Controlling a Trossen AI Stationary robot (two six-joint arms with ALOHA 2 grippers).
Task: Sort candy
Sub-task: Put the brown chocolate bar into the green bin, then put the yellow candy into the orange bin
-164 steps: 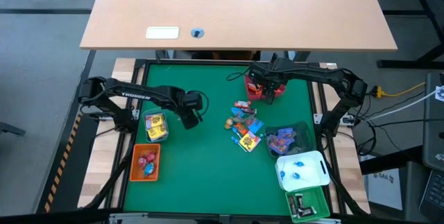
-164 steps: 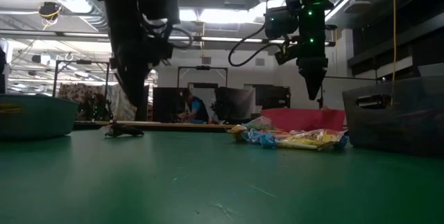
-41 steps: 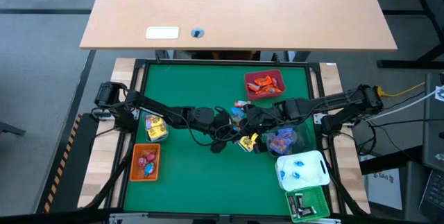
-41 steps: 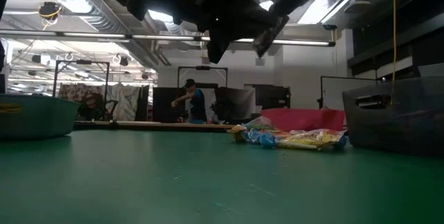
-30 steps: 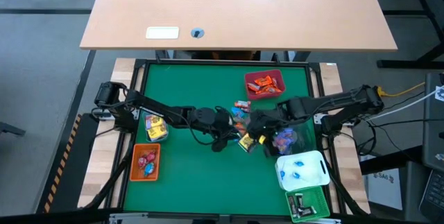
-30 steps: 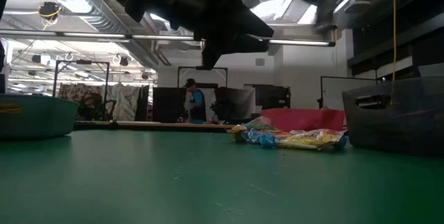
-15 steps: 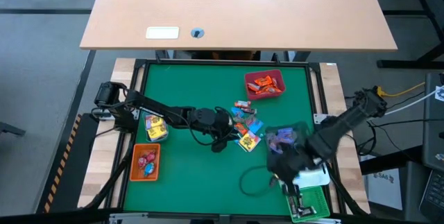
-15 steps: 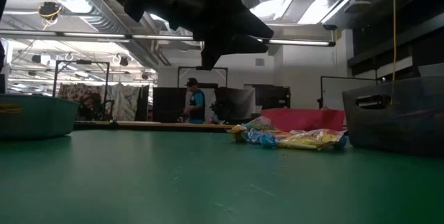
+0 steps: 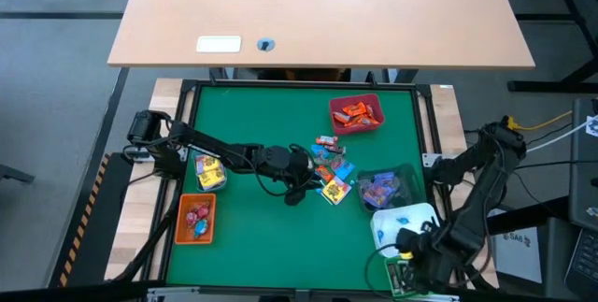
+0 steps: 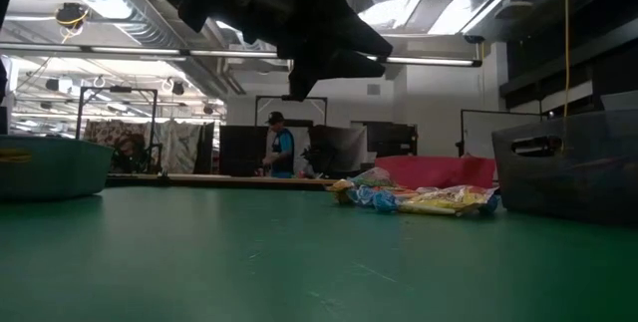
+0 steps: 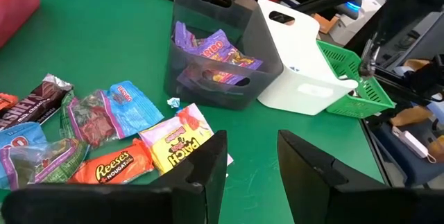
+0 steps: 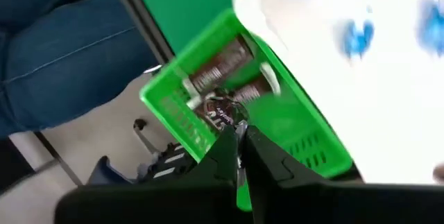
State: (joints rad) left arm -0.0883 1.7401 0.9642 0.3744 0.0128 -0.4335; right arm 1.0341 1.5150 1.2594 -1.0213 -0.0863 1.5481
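Over green bin, right gripper pinches brown candy, wrist-view only

I count six bins on the worktop: red, orange, white, green, two clear. One loose candy pile, two end effectors.

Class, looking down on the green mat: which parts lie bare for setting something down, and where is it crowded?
Bare: the mat between the orange bin and white bin, and the far stretch left of the red bin. Crowded: the candy pile at centre.
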